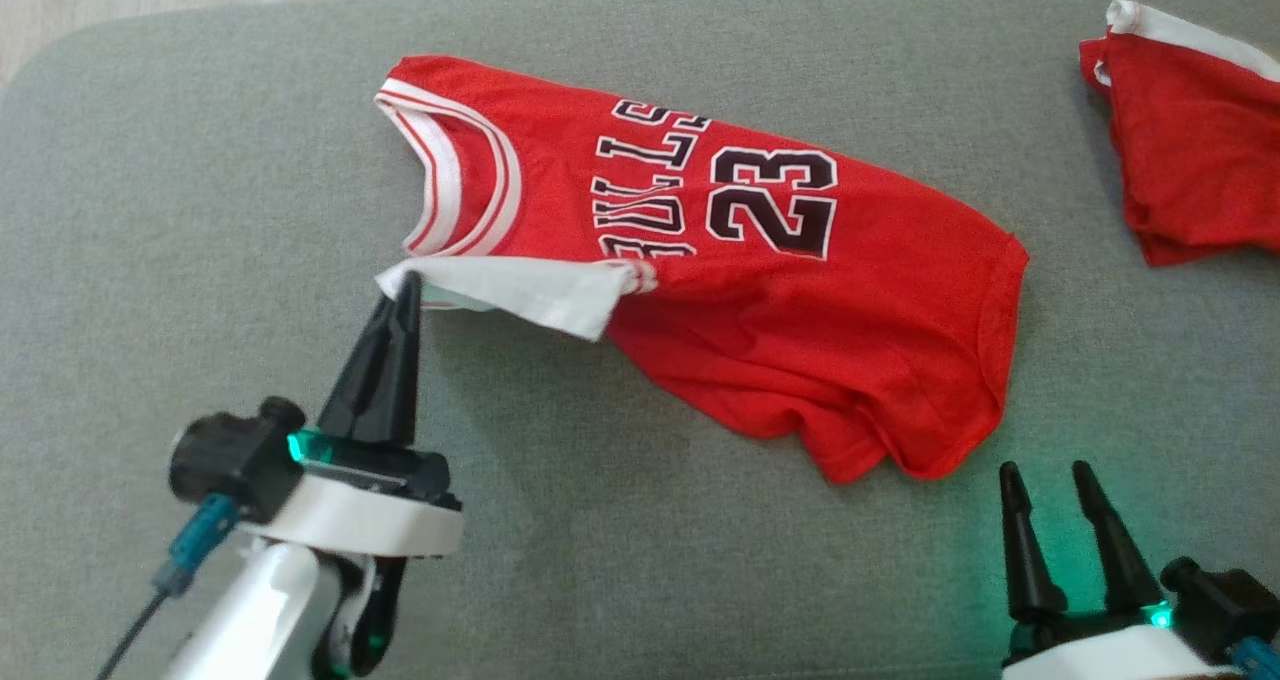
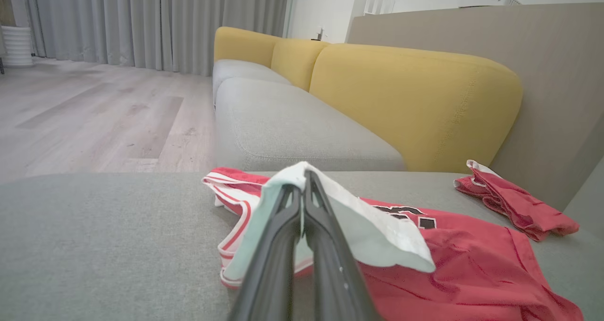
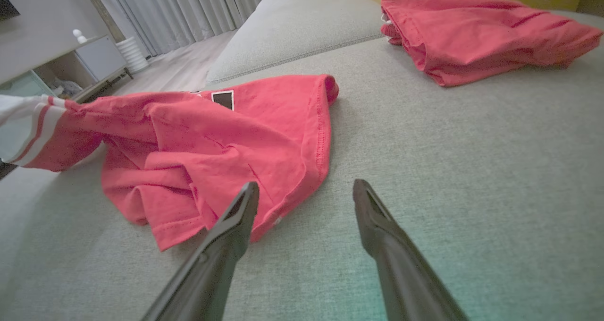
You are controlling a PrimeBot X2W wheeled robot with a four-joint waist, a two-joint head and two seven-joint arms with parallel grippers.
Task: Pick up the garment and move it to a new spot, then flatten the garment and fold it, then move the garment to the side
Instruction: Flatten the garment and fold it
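The garment [image 1: 780, 290] is a red basketball jersey with white trim and black lettering "BULLS 23", lying across the grey sofa seat [image 1: 200, 210]. Its near shoulder is turned over and shows its white inside [image 1: 520, 295]. My left gripper [image 1: 405, 285] is shut on the tip of that white flap, and the left wrist view shows the flap [image 2: 377, 236] draped over the closed fingers [image 2: 302, 207]. My right gripper [image 1: 1045, 475] stands open just short of the jersey's bottom hem [image 3: 302, 189], touching nothing, its fingers [image 3: 236, 217] wide apart in the right wrist view.
A second red garment [image 1: 1190, 130] with white trim lies bunched at the far right of the seat. Yellow back cushions [image 2: 415, 99] rise behind the seat. Wooden floor [image 2: 94, 113] and grey curtains lie beyond the seat's left end.
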